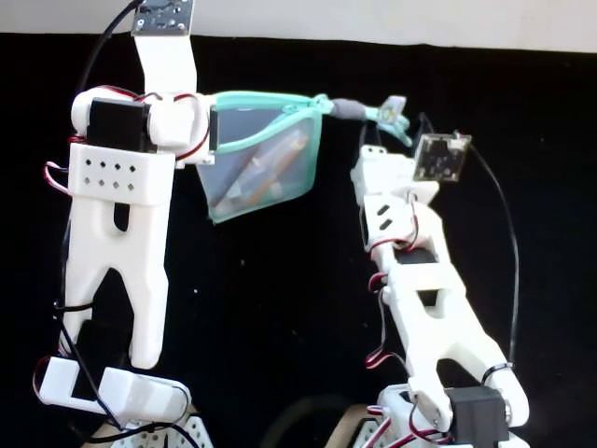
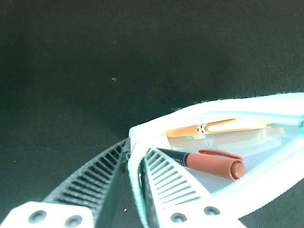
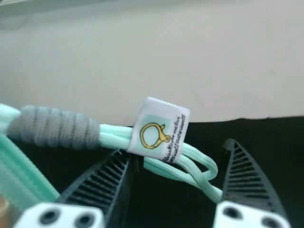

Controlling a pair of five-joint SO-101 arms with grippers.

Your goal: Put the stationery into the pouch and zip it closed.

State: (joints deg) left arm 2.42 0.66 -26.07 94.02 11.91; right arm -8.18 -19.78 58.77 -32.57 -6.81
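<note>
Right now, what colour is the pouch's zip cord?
The zip cord is mint green, clearest in the right wrist view.

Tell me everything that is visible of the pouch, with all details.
The pouch is a soft, see-through bag with mint-green edging. It is held up between the two arms, tilted. The left gripper is shut on one top corner. The mouth seems to gape there, so the zip looks not fully closed. Inside lie a red-brown pen and an orange pen. Its green pull cord, wrapped in grey with a white tag, lies inside the open right gripper.
</note>
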